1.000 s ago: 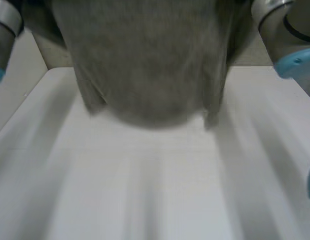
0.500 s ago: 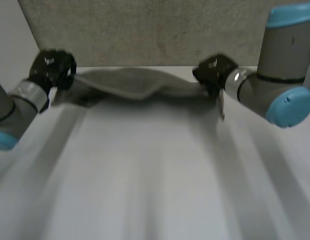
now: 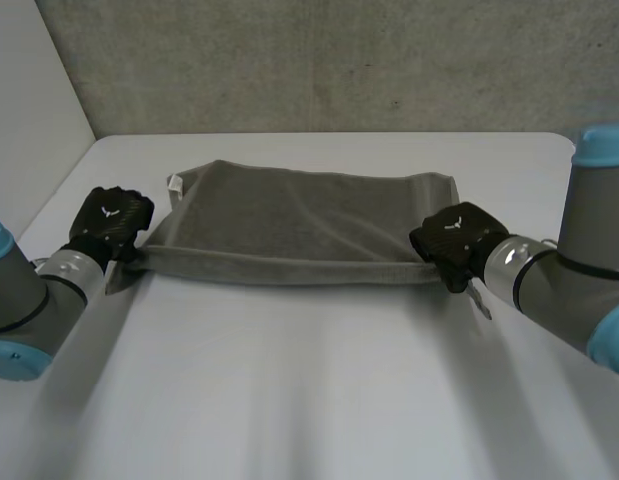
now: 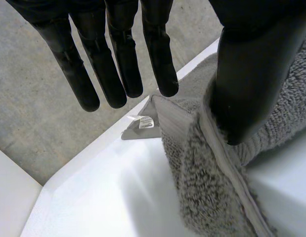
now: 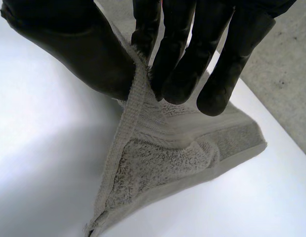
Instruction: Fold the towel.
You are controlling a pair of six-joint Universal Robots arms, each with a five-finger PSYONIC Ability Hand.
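Two finger states apply. Right hand point(image 3: 454, 232): fingers point(image 5: 175, 74) and thumb point(image 5: 78, 49) pinch the hem of the grey towel point(image 3: 289, 225) at its near right corner. Left hand point(image 3: 111, 220): fingers point(image 4: 118, 64) straight and clear of the cloth, thumb point(image 4: 246, 84) against the near left corner. Towel lies folded across the white table point(image 3: 319, 400), label point(image 4: 143, 122) at its far left corner.

Left arm point(image 3: 29, 300) low over table edge, left hand point(image 3: 111, 222) with fingers straight, apart from thumb; right arm point(image 3: 574, 290) low, right hand point(image 3: 451, 238) pinching towel point(image 3: 289, 225) corner between thumb and fingers.
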